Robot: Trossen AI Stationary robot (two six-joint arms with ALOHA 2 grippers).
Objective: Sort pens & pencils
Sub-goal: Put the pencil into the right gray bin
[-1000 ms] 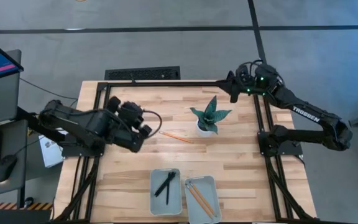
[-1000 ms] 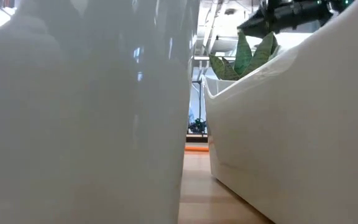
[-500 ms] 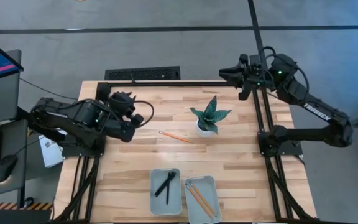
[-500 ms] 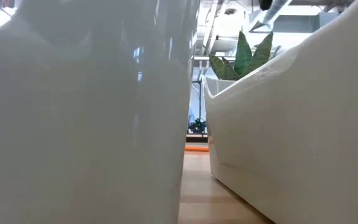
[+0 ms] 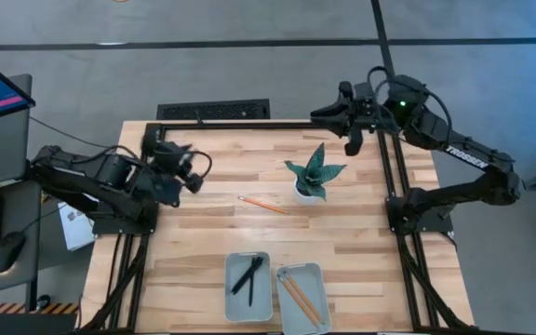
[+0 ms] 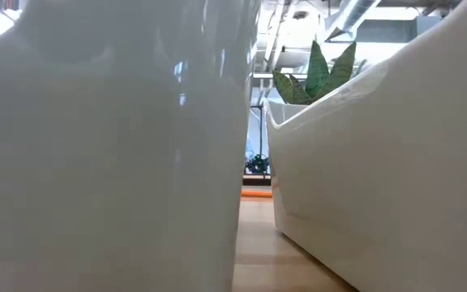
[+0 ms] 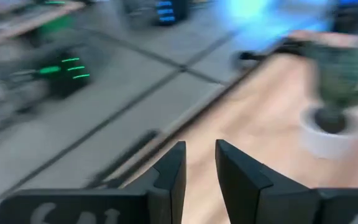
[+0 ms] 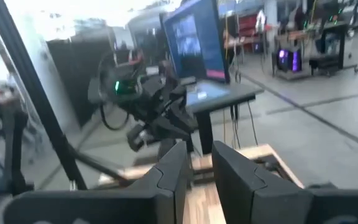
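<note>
The left gripper (image 5: pixel 192 167) hangs at about nine o'clock over the table (image 5: pixel 194 242), its arm folded back toward the left edge; its jaws stand slightly apart with nothing between them. The right gripper (image 5: pixel 322 113) is raised at about one o'clock above the far edge, arm stretched leftward, its jaws likewise a narrow gap apart and empty. One pencil (image 5: pixel 261 204) lies loose near the centre, just beside the potted plant (image 5: pixel 314 172). At six o'clock, the pens (image 5: pixel 247 276) lie in the left tray (image 5: pixel 231 296), and more pencils (image 5: pixel 299 297) in the right tray (image 5: pixel 319 279).
</note>
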